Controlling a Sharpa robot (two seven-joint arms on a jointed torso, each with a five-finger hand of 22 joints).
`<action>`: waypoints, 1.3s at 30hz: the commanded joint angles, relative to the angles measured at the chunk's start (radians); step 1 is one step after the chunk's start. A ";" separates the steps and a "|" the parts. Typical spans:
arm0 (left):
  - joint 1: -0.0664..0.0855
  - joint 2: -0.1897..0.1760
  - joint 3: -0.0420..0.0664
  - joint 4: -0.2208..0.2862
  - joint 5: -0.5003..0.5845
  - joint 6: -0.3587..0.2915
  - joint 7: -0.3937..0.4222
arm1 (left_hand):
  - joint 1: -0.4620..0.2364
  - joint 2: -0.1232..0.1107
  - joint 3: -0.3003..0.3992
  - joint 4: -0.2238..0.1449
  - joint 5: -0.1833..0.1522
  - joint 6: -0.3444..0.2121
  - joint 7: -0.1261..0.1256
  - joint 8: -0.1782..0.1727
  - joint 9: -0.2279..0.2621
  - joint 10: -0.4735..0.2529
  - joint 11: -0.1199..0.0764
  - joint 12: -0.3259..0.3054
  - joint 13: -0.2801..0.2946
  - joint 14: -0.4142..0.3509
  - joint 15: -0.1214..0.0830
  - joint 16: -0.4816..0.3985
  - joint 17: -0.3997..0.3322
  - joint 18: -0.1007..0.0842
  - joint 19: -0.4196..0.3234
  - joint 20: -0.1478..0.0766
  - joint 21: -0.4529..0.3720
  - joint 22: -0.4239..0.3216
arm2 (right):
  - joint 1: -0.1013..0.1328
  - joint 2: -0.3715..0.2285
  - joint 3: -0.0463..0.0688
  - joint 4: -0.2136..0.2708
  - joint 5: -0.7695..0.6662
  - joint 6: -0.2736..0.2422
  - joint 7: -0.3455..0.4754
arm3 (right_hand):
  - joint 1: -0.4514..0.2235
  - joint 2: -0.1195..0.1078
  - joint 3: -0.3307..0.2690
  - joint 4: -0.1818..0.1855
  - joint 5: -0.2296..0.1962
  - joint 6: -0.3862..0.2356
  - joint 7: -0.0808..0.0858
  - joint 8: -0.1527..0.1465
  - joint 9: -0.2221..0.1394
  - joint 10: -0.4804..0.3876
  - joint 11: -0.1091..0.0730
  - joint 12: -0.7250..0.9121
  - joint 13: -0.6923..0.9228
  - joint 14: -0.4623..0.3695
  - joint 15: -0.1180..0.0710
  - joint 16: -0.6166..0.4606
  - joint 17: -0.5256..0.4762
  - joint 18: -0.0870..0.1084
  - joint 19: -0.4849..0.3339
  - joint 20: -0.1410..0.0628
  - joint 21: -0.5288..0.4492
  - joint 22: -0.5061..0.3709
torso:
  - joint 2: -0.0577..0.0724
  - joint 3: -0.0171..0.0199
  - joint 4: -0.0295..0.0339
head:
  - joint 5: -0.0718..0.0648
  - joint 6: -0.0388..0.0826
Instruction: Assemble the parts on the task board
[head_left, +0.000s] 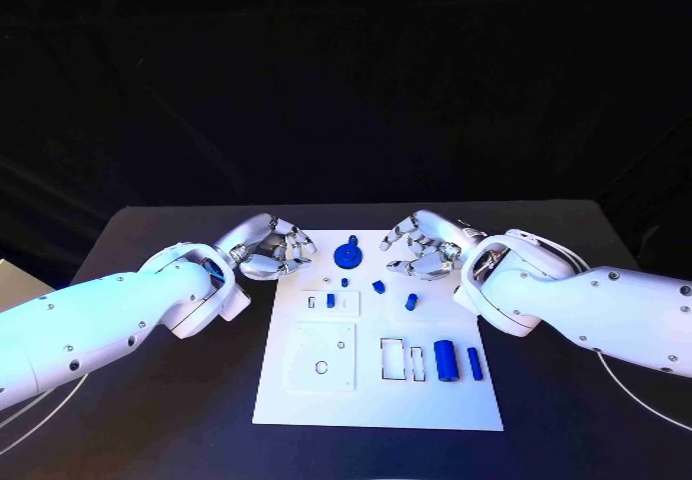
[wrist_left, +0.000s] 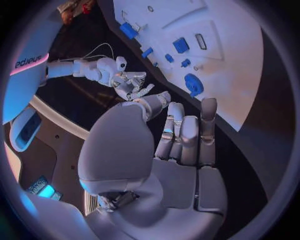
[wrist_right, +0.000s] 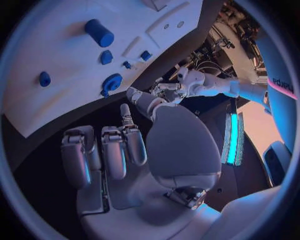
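The white task board lies in the middle of the black table. At its far edge stands a round blue part with a knob. Several small blue parts lie across its upper half. A blue cylinder and a slim blue bar lie near its right side. My left hand hovers just off the board's far left corner, fingers loosely bent, holding nothing. My right hand hangs over the far right part of the board, also holding nothing. The round part lies between the two hands.
A square recess and narrow slots are cut into the board's near half. A pale object sits past the table's left edge. A thin cable curves on the table at the right.
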 joint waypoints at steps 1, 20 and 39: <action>0.001 -0.008 0.002 0.019 0.134 0.018 0.020 | -0.010 0.004 0.002 -0.004 0.001 -0.008 -0.001 -0.007 0.002 -0.006 0.006 -0.012 -0.008 -0.019 0.001 -0.015 -0.025 0.017 -0.020 0.002 -0.019 -0.025 | 0.002 0.011 0.000 -0.001 -0.213 0.088 -0.024 | 0.003 -0.020 -0.023 0.013 -0.019 0.008 -0.006 0.007 -0.002 0.002 -0.012 -0.006 0.148 0.103 -0.006 0.001 0.258 -0.006 0.104 -0.013 0.004 0.263 | 0.000 -0.0002 0.0009 | -0.001 -0.003; 0.002 -0.039 0.007 0.079 0.232 0.016 0.037 | -0.008 0.006 0.002 -0.010 0.001 -0.014 0.003 -0.008 0.004 -0.010 0.011 -0.036 -0.024 -0.045 0.005 -0.039 -0.067 0.023 -0.040 0.005 -0.053 -0.065 | 0.010 0.085 -0.013 -0.020 -0.455 0.226 -0.140 | 0.024 -0.032 -0.053 0.031 -0.025 0.014 -0.023 0.014 -0.006 0.014 -0.025 0.008 0.159 0.104 -0.015 0.003 0.263 -0.007 0.105 -0.022 0.004 0.263 | 0.002 -0.0026 0.0019 | -0.007 -0.018; 0.002 -0.043 0.007 0.085 0.243 0.016 0.035 | -0.006 0.008 0.003 -0.012 0.001 -0.014 0.004 -0.009 0.005 -0.010 0.012 -0.040 -0.027 -0.048 0.006 -0.042 -0.071 0.023 -0.040 0.006 -0.056 -0.068 | 0.006 0.123 -0.025 -0.056 -0.476 0.269 -0.169 | 0.030 -0.031 -0.056 0.036 -0.021 0.012 -0.022 0.012 -0.008 0.019 -0.026 0.015 0.165 0.104 -0.017 0.003 0.263 -0.007 0.105 -0.025 0.004 0.263 | -0.001 -0.0012 0.0003 | -0.005 -0.023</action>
